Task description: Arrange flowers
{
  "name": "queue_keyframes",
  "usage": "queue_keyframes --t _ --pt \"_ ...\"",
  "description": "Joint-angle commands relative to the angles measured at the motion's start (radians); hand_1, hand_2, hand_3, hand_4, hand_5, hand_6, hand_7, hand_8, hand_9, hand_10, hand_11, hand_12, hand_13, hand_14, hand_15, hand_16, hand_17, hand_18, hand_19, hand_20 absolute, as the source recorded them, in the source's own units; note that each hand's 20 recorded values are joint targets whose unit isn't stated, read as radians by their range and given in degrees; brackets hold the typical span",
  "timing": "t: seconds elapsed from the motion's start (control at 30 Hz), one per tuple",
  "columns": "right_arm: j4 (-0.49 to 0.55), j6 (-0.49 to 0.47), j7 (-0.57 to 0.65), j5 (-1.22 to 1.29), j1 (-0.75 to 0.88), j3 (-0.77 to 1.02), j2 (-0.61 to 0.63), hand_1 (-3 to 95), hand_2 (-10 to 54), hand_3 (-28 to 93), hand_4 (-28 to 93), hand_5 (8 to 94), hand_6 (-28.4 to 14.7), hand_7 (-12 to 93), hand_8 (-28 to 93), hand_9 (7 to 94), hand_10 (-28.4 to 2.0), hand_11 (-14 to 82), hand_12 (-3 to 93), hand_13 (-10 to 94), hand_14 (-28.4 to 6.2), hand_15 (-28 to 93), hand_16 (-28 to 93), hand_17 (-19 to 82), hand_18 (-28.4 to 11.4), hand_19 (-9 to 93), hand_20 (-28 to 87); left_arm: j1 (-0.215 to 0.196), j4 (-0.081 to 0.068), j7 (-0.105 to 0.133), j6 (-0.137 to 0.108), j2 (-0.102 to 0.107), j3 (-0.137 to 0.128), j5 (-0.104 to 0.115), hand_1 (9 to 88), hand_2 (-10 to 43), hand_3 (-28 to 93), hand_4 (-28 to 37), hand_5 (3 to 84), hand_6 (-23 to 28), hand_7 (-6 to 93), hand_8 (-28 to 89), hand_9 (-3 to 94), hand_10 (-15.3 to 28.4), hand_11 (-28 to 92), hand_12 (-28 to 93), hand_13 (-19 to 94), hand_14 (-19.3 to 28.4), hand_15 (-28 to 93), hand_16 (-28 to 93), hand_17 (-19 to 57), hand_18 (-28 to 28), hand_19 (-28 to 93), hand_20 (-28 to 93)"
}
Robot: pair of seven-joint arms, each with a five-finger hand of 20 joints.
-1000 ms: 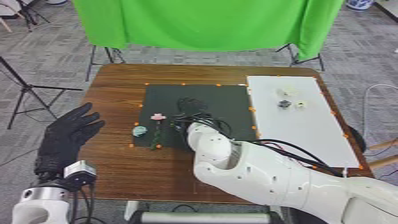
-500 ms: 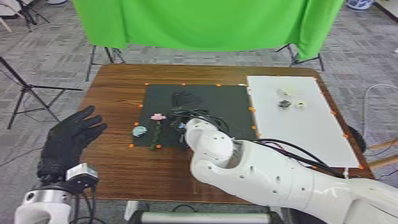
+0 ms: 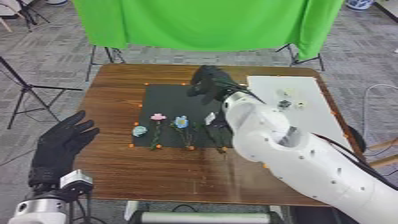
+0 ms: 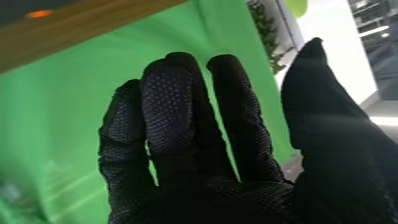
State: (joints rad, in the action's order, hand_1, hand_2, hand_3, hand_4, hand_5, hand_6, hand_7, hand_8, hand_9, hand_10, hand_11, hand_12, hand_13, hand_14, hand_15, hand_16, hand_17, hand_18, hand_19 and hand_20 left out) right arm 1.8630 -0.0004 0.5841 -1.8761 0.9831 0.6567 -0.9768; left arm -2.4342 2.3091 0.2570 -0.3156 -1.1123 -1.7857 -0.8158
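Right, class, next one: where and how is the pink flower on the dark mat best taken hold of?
Probably by the upper stem, just below the bloom, coming from above and pinching from its left and right. The pink flower lies on the dark mat with its thin stem running toward the robot, so a pinch across it should spare the petals.

Head view bright, even; faint sheen on table (image 3: 133,172). Right wrist view: glare from strip light (image 4: 385,121).
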Motion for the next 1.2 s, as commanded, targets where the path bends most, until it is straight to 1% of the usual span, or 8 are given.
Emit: queue_keyframes --t 0.03,0.17,0.33,0.43,0.8,0.93,0.97,1.2 --pt "-0.034 0.103 0.007 -0.012 0.085 0.016 0.331 26.6 -1.9 93 -28 54.5 -4.9 23 -16 53.9 -19.3 28.0 12.8 57 -13.2 82 9 25 -23.4 92 29 -0.021 0.009 0.005 -0.012 0.005 0.005 0.005 25.6 4.2 83 -18.6 42.9 11.8 15.5 -10 40.0 20.3 28 10 31 27.4 53 -10 -5.7 24.4 65 -6" --pt "-0.042 0.074 0.048 -0.018 0.118 0.056 0.389 26.5 -1.7 93 -28 55.5 -4.7 22 -16 55.3 -19.1 27.6 13.3 58 -13.1 82 9 26 -23.2 93 30 -0.015 0.009 -0.006 -0.009 -0.002 0.007 0.002 25.5 4.1 83 -18.5 42.9 11.8 15.5 -10 40.0 20.3 28 10 31 27.4 53 -10 -5.7 24.4 65 -6" --pt "-0.080 0.105 0.083 -0.005 0.061 -0.003 0.435 26.6 -1.5 93 -28 55.4 -4.7 23 -16 55.2 -19.0 27.5 13.5 58 -12.9 82 8 26 -23.2 93 30 -0.009 0.010 -0.018 -0.005 -0.006 0.009 -0.005 25.5 4.1 83 -18.6 42.9 11.8 15.6 -10 40.1 20.1 28 10 31 27.4 53 -10 -5.7 24.4 65 -6" --pt "-0.107 0.095 0.101 0.007 0.022 -0.032 0.432 27.0 -1.6 93 -28 55.1 -4.6 23 -16 54.6 -18.7 27.4 13.5 58 -12.6 82 9 27 -23.1 93 31 -0.007 0.008 -0.011 -0.012 0.000 0.018 0.004 25.3 4.0 84 -18.5 42.9 11.8 15.5 -10 40.1 20.2 28 10 31 27.3 53 -10 -5.7 24.4 65 -6" --pt "-0.147 0.112 0.164 -0.002 -0.029 -0.081 0.429 27.9 -2.8 93 -27 52.0 -4.6 23 -16 52.7 -18.3 26.7 13.6 60 -11.3 84 9 27 -23.1 93 31 0.017 0.002 -0.037 0.006 -0.013 0.027 -0.008 25.5 3.9 83 -18.6 42.9 11.8 15.7 -10 40.0 20.1 28 10 31 27.4 53 -10 -5.7 24.4 65 -6" --pt "-0.156 0.090 0.173 -0.002 -0.031 -0.075 0.425 28.0 -3.0 93 -27 51.3 -4.3 22 -16 53.5 -18.4 28.0 13.8 60 -11.5 85 8 27 -23.1 93 32 0.023 0.000 -0.036 0.006 -0.013 0.029 -0.008 25.5 3.8 83 -18.6 42.9 11.8 15.7 -10 40.0 20.1 28 10 31 27.3 53 -10 -5.7 24.4 65 -6" --pt "-0.160 0.087 0.177 0.001 -0.037 -0.084 0.423 28.0 -3.1 93 -27 51.1 -4.2 22 -16 53.5 -18.4 28.2 13.8 60 -11.5 85 8 27 -23.2 93 32 0.017 0.001 -0.025 0.003 -0.010 0.030 -0.003 25.4 3.8 83 -18.6 42.9 11.8 15.7 -10 40.0 20.1 28 10 31 27.3 53 -10 -5.7 24.4 65 -6" --pt "-0.187 0.033 0.192 0.011 -0.030 -0.078 0.395 28.0 -3.2 93 -27 48.6 -3.3 22 -16 53.3 -18.5 27.9 13.4 60 -11.8 85 8 27 -23.2 93 32 0.026 -0.004 -0.013 0.002 -0.002 0.037 -0.001 25.4 3.8 83 -18.6 43.0 11.8 15.7 -10 40.0 20.1 28 10 31 27.4 53 -10 -5.7 24.4 64 -6"
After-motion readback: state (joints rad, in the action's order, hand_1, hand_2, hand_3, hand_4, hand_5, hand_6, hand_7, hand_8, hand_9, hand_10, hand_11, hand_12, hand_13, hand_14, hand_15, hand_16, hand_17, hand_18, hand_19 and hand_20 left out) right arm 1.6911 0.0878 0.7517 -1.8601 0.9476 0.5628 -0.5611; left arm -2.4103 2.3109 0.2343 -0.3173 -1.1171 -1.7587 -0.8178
